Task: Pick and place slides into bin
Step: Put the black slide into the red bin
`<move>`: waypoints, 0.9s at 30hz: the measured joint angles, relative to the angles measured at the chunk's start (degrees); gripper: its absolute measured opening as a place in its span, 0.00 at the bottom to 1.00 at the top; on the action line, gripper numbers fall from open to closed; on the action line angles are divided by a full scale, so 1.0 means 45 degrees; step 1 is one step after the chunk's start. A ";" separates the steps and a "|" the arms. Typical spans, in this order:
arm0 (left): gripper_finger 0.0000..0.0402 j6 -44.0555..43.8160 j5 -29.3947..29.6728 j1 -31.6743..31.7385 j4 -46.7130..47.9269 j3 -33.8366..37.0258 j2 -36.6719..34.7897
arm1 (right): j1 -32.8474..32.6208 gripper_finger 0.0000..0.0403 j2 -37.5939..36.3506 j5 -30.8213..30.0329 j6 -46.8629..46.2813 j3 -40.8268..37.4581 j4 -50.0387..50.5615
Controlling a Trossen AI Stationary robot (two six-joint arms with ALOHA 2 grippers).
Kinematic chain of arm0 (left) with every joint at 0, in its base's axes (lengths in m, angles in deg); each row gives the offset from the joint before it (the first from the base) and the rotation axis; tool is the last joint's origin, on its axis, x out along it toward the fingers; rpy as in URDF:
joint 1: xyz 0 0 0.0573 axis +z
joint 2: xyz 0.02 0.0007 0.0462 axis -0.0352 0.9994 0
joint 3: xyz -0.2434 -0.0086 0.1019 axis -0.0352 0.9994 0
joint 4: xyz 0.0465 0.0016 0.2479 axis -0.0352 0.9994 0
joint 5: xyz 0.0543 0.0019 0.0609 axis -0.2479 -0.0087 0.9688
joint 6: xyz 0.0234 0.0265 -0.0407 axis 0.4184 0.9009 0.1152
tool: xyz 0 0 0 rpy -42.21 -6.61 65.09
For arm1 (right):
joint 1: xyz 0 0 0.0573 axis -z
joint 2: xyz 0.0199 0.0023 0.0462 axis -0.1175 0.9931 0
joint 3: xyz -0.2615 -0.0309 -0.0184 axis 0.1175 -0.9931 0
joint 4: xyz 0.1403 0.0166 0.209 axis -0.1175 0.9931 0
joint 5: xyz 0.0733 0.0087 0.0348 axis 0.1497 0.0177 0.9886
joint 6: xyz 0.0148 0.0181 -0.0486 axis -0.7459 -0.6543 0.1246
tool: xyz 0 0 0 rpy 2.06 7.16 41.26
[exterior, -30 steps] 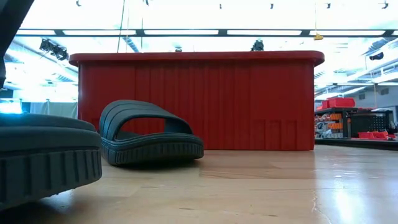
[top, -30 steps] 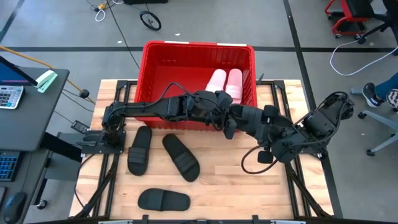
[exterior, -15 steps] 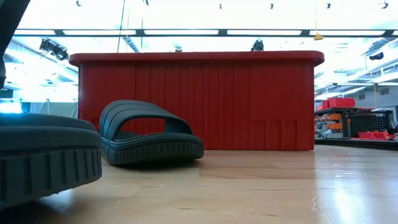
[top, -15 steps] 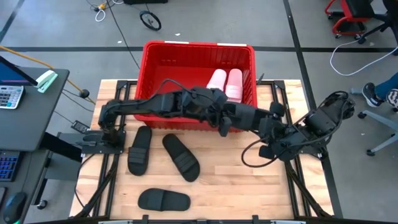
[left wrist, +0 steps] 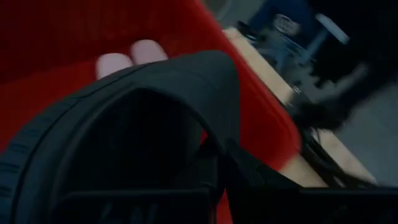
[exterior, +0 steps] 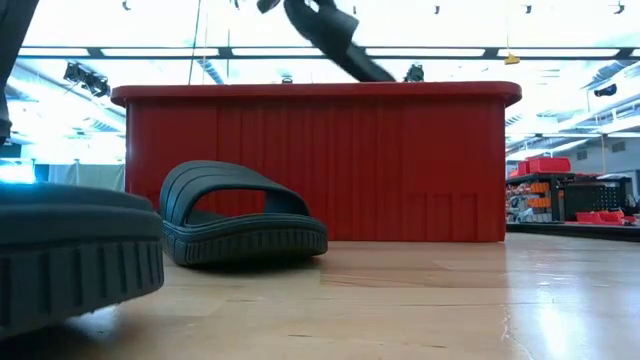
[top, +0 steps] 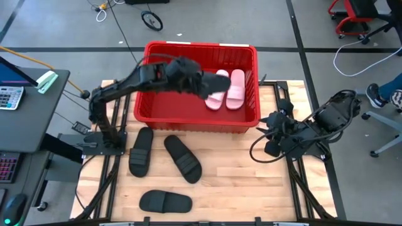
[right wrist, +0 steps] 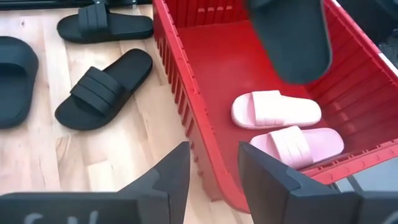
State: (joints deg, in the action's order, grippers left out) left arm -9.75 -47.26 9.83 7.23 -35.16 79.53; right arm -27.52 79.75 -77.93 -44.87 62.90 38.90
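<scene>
A matte black slide sandal (top: 204, 82) is held clamped in the left gripper (top: 183, 74) above the large red slotted plastic bin (top: 164, 113). Release should be made over bare floor, clear of the pink pair (top: 227, 89). Right gripper (right wrist: 212, 169) is parked beside the bin, fingers apart, empty.

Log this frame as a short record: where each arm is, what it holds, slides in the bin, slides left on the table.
left gripper: over the bin, jaws shut on a black slide
right gripper: beside the bin's right end, jaws open, holding nothing
in bin: two pink slides, side by side on the floor
on table: three black slides, all in front of the bin
held slide: hanging above the bin, not yet released
</scene>
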 joint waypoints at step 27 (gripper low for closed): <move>0.03 0.0266 -0.5619 0.7254 -0.2579 0.0053 0.0027 | 0.0080 0.35 -0.0126 -0.0322 0.1025 -0.0005 0.0063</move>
State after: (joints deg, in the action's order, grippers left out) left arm -8.56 -72.54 42.47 -4.37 -34.92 79.65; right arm -27.15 79.18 -79.37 -40.26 62.88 39.19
